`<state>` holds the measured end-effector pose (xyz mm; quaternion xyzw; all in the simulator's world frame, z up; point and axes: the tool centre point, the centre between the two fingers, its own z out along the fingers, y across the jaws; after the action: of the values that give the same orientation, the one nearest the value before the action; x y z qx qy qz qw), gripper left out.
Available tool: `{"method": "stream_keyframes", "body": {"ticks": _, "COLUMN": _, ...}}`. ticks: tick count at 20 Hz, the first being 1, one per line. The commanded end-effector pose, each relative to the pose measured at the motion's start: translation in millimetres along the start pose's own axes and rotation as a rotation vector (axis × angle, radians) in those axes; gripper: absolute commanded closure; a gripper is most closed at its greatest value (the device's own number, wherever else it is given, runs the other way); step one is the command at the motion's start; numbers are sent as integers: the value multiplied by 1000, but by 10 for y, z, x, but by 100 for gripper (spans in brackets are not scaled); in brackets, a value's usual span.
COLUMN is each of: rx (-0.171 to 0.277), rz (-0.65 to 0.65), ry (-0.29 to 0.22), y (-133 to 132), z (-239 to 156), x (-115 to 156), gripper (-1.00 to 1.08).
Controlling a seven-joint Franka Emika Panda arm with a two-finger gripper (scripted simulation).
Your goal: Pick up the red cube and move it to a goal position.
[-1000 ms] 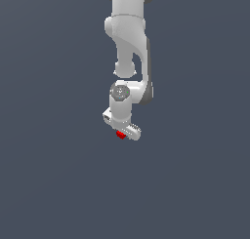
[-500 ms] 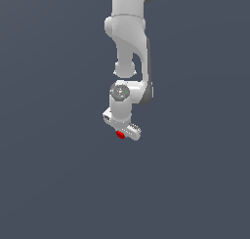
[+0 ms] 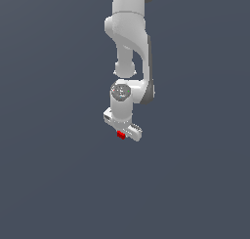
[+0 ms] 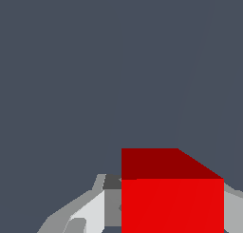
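Note:
The red cube [image 3: 120, 134] is a tiny bright red block peeking out under the white hand of the arm in the exterior view. My gripper [image 3: 122, 134] is shut on it, with the fingers mostly hidden behind the hand. In the wrist view the red cube [image 4: 172, 199] sits at the bottom of the frame, right of centre, pressed between the grey-white fingers [image 4: 90, 213] on either side of it. No goal marker shows in either view.
The white arm [image 3: 128, 43] reaches down from the top of the exterior view. Around it there is only a plain dark grey-blue surface [image 3: 53, 174].
The arm, the gripper and the cube have shifted very slightly over the last second.

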<state>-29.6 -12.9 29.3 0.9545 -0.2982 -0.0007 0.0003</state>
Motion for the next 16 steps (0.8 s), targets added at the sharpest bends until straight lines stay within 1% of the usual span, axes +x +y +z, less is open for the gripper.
{"method": "stream_keyframes", "body": {"ticks": 1, "rx": 1, "rz": 0, "ry": 1, "y": -60, "z": -86, "x": 32, "gripper": 108}}
{"method": "stream_keyframes", "body": {"ticks": 7, "rx": 0, "rz": 0, "ry": 2, "y": -279, "z": -394, "x": 149, "gripper": 108}}
{"method": "stream_keyframes", "body": {"ticks": 16, "rx": -1, "rz": 0, "ry": 2, "y": -736, "z": -1024, "x": 399, "gripper": 108}}
